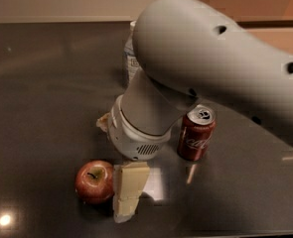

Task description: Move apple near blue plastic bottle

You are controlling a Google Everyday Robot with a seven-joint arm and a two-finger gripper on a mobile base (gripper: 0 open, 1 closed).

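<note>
Your claw (127, 192) is a little above the desk (41, 98), near the front edge of the view, directly below the pale round wrist housing (136, 138). What you see of it is a cream, blocky piece pointing down toward the dark surface. How far open it is, you cannot tell from this angle, nor whether it has hold of anything.

Just beside the claw, on its left in the view, sits the apple (94, 181). The two look as if they touch, or very nearly. The apple is round and mostly deep red, with a yellowish-green patch around a short dark stem that points up toward you. Its skin has a soft shine, and it rests upright on the desk.

Further out, on the other side of the wrist, a red soda can (196, 134) stands upright with its silver top showing, near the claw but apart from it.

The big grey arm (210, 58) sweeps across from the upper right and covers most of the bottle (130, 58). You get only a sliver of its bluish body and white-and-blue label at the arm's left edge, toward the back of the desk, well apart from the apple.

A small bright light reflection (4, 219) shows on the desk at the front left corner.
</note>
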